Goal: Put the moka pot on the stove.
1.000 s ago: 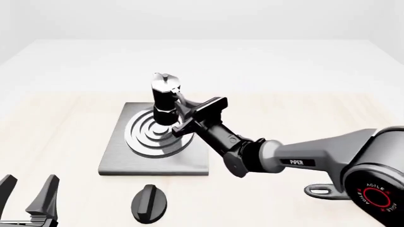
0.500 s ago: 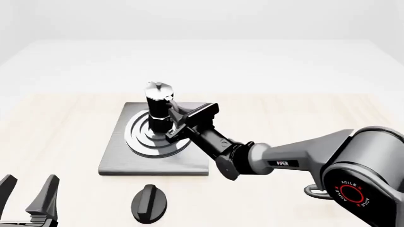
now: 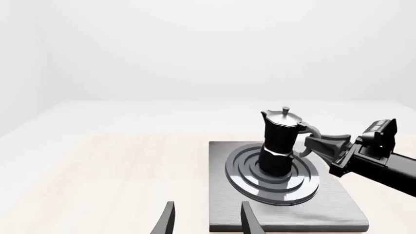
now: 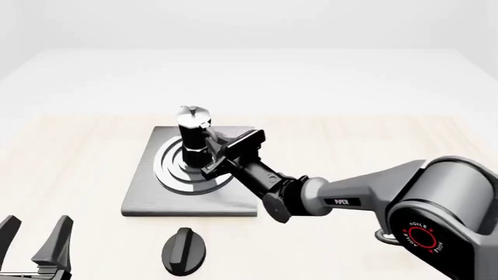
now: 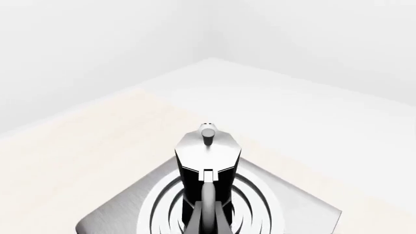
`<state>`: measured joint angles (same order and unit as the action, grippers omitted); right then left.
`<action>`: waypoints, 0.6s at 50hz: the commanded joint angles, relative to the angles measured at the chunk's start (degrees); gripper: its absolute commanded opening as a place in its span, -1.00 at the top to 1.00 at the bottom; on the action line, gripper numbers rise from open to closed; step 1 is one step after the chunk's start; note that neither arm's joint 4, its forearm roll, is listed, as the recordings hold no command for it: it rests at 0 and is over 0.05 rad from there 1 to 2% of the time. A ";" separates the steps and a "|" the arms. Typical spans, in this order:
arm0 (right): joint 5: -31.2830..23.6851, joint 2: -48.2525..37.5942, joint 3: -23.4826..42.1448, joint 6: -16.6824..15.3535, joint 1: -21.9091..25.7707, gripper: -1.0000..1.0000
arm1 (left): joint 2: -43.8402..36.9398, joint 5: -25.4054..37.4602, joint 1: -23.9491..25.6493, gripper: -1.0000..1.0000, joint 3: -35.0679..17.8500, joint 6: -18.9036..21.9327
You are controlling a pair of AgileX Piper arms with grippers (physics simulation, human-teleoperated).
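Right gripper (image 4: pixel 220 153) clamped the moka pot (image 4: pixel 193 135) by its handle over the stove (image 4: pixel 190 175) rings; best lowered level, released gently; left gripper (image 4: pixel 35 239) sat open

Black moka pot (image 4: pixel 195 137) upright on grey stove (image 4: pixel 148 189) burner rings.

Moka pot (image 4: pixel 193 136) upright on stove (image 4: pixel 148 189) burner
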<state>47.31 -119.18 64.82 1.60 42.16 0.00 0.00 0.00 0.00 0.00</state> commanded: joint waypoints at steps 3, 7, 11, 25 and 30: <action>-0.50 -0.25 1.30 -0.35 0.15 1.00 | 0.00 0.00 0.00 -1.00 0.00 0.00; -0.66 -0.39 1.40 -0.33 0.31 1.00 | 0.00 0.00 0.00 -1.00 0.00 0.00; -0.64 -0.61 1.48 -0.39 0.25 1.00 | 0.00 0.00 0.00 -1.00 0.00 0.00; -1.84 -1.89 3.09 -0.48 -0.46 -1.00 | 0.00 0.00 0.00 -1.00 0.00 0.00; -2.28 -2.09 3.54 -0.22 -0.61 -1.00 | 0.00 0.00 0.00 -1.00 0.00 0.00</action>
<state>45.77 -120.77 67.20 1.16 41.95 0.00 0.00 0.00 0.00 0.00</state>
